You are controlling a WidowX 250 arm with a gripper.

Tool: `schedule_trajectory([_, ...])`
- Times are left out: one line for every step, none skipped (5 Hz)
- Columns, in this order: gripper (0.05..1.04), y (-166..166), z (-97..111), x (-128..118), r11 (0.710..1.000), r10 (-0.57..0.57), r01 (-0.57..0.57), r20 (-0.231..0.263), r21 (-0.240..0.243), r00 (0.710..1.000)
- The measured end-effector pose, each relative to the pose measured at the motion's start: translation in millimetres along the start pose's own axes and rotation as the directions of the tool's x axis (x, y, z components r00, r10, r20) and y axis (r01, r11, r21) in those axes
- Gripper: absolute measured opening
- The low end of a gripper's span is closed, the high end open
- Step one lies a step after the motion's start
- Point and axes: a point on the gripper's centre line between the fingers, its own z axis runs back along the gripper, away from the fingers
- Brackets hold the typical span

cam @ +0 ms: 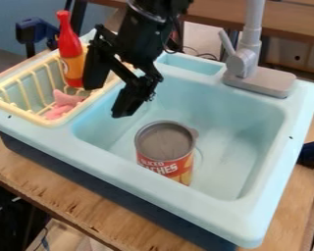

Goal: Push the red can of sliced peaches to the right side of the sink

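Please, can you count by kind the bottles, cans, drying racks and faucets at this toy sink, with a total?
Bottle: 1 (red, in the rack)
Can: 1 (in the sink)
Drying rack: 1 (pale yellow)
Faucet: 1 (grey)
Total: 4

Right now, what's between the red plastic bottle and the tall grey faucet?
In the camera view, the black robot arm hangs between the bottle and the faucet.
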Motion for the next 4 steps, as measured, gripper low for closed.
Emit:
schedule_trajectory([1.001, -2.6, -0.8, 9.3, 0.999, -0.036, 0.035, 0.054, 0.025, 0.998])
schedule_trajectory([1.001, -1.8, -3.0, 9.4, 0.998, -0.03, 0.027, 0.053, 0.048, 0.998])
schedule_trajectory([1.001, -7.0, -14.0, 8.8, 0.997, -0.061, 0.059, 0.051, 0.039, 0.997])
schedule_trajectory([1.001, -18.2, -16.7, 12.1, 0.994, -0.104, 0.102, 0.072, 0.034, 0.992])
